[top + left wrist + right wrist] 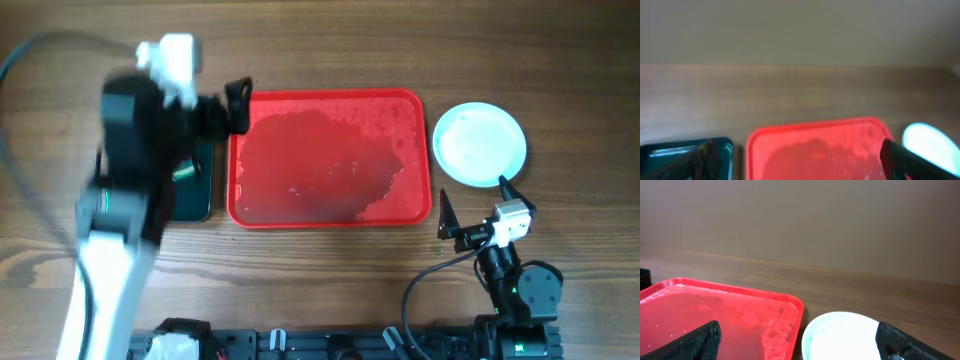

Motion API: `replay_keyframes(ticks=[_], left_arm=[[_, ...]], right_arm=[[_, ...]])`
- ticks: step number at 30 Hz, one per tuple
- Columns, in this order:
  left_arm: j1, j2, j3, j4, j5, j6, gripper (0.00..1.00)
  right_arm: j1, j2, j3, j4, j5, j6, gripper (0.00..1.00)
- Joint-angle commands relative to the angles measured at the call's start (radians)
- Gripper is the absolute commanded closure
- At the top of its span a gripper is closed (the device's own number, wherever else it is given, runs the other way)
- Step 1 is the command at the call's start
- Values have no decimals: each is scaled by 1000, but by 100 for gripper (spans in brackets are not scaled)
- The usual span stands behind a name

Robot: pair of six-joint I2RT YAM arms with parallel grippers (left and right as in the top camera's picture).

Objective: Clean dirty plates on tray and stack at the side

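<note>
Both my grippers are hanging open with nothing in them. The right gripper (799, 332) has its 2 fingers spread wide in its own wrist view, framing the tray corner and the plate. The left gripper (238, 106) is up by the tray's far-left corner. It's blurry, but its wrist view shows the fingers well apart with only table and tray between them.

As for progress, I'd say the job looks basically finished. The tray (330, 205) has 0 plates on it, just a wet film and some foamy, speckly residue, mostly toward the right end. The only plate (479, 143) I can see sits on the bare table just beside the tray's right edge, so it's at the side where it belongs. From above I honestly can't tell whether that's 1 plate or a stack. The outline reads as a single round disc, and nothing shows the edges well enough to count. If it's 1, there are others I can't see anywhere.

The plate itself looks white with a pale cyan cast and no heavy smears. The right wrist view shows a faint teal tinge along its near-left rim, so maybe not spotless.

Left of the red one sits a dark tray (200, 195), half hidden under my left arm.
</note>
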Motion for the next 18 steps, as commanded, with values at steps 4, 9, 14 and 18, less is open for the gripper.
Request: replay_keyframes(ticks=[4, 9, 14, 18], left_arm=[[90, -618, -546, 206, -11, 5, 0], [138, -888, -876, 413, -18, 1, 0], [146, -1018, -967, 425, -18, 2, 0], [146, -1051, -1037, 484, -21, 2, 0]], right_arm=[[4, -6, -2, 5, 11, -18, 0], [4, -6, -2, 5, 11, -18, 0], [4, -6, -2, 5, 11, -17, 0], [4, -6, -2, 5, 11, -17, 0]])
